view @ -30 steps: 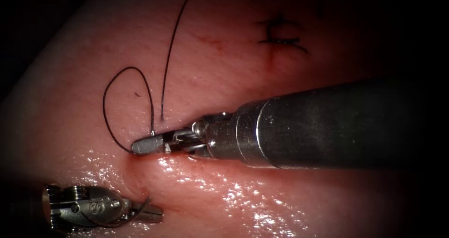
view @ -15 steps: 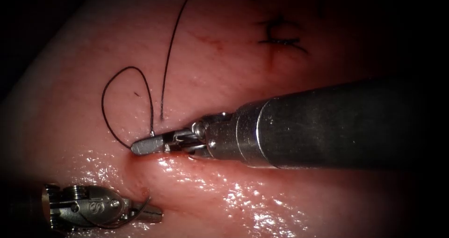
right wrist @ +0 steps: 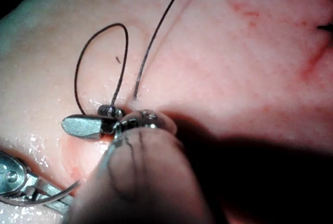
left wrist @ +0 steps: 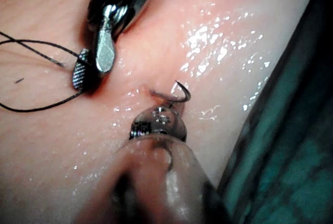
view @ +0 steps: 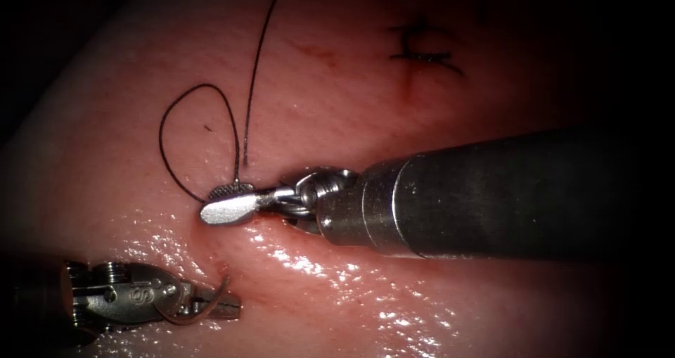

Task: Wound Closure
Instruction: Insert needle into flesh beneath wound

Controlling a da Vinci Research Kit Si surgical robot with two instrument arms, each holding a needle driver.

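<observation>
The tissue (view: 365,119) is a broad pale-pink slab, wet and shiny on the part nearest the endoscope. A finished stitch (view: 422,54) with dark thread ends sits on it, well away from the tools, with a thin red line of the cut running down from it.

The right tool (view: 226,202) comes in on a thick grey shaft that lies low across the tissue. Its jaws now stand apart: one ridged jaw face and one smooth jaw back show side by side, where half a second ago they lay together as one narrow tip. The tips rest at a small reddened dip in the tissue, far down the cut line from the stitch. Whether any thread lies between the open jaws cannot be told.

The thread (view: 184,108) makes a closed-looking loop on the tissue just left of the right tool's tips, with both ends of the loop running down to those tips. A second strand (view: 254,69) runs up and away from a free end just beside the tips.

The left tool (view: 214,306) lies nearest the endoscope, below the right tool's tips and apart from them. Its jaws are closed on the needle (view: 208,309), gripping it near the middle of its curve. In the left wrist view the needle (left wrist: 176,95) arcs up from the jaws with its sharp end curled over and clear of the tissue; the other end lies close to the wet surface, and whether it touches cannot be told.
</observation>
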